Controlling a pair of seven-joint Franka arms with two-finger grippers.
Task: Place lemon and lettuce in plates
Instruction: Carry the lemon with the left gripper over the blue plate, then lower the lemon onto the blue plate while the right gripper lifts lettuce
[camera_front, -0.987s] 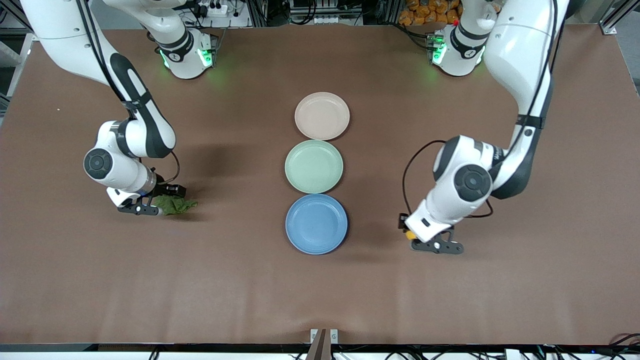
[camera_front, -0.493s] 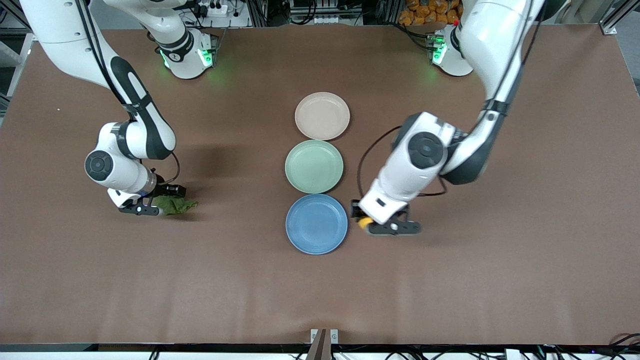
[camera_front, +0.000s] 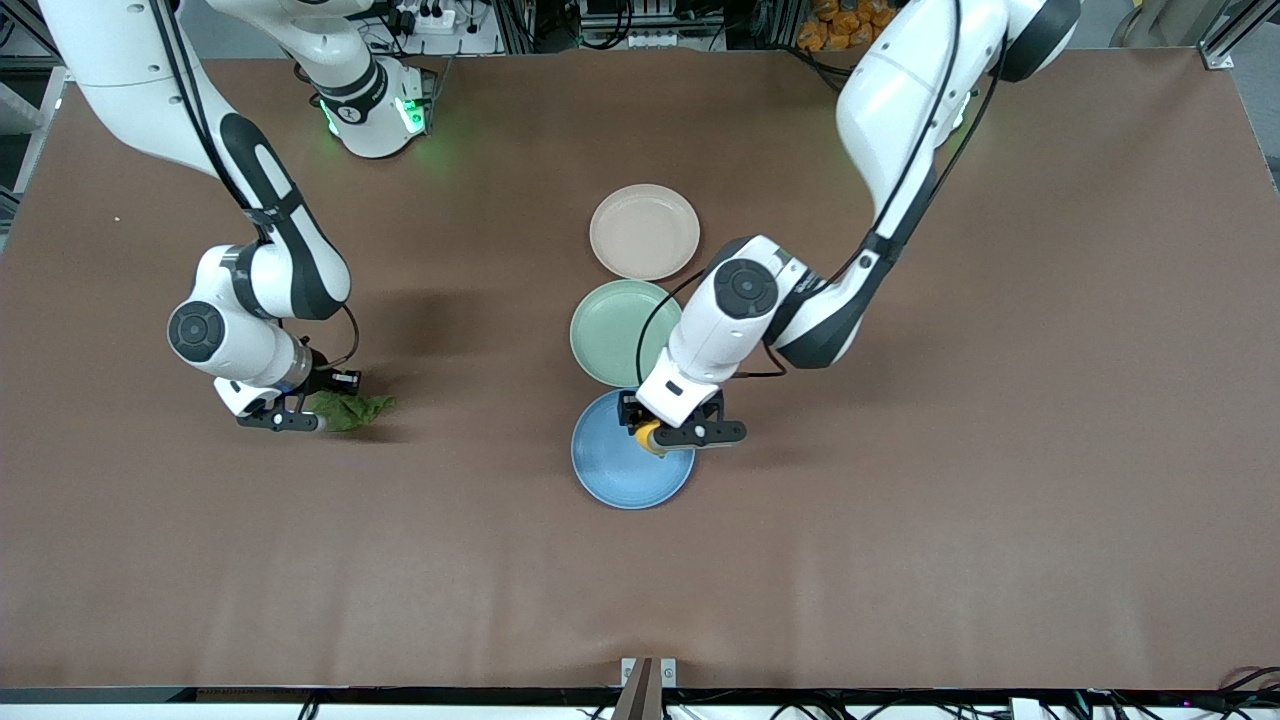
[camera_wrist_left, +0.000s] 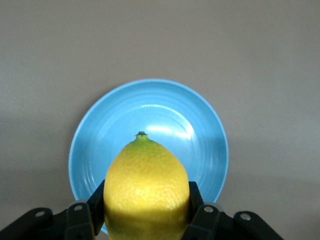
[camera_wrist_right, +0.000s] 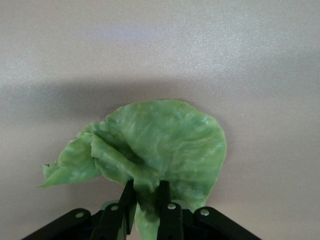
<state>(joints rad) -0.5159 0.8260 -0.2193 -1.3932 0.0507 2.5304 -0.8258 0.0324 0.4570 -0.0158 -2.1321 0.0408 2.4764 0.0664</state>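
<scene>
Your left gripper (camera_front: 668, 437) clamps the dimpled, oval lemon (camera_wrist_left: 146, 192) over the glossy, ringed blue plate (camera_front: 610, 470), low centre of the front view. Your right gripper (camera_wrist_right: 145, 206) pinches the wrinkly, ragged lettuce (camera_wrist_right: 150, 147) at mid-left, on the matte brown table (camera_front: 950, 560). The beige-pink plate (camera_front: 644, 232) sits at upper centre.

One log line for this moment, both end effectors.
left end effector: holds lemon over blue plate | right end effector: shut on lettuce | beige plate: empty
</scene>
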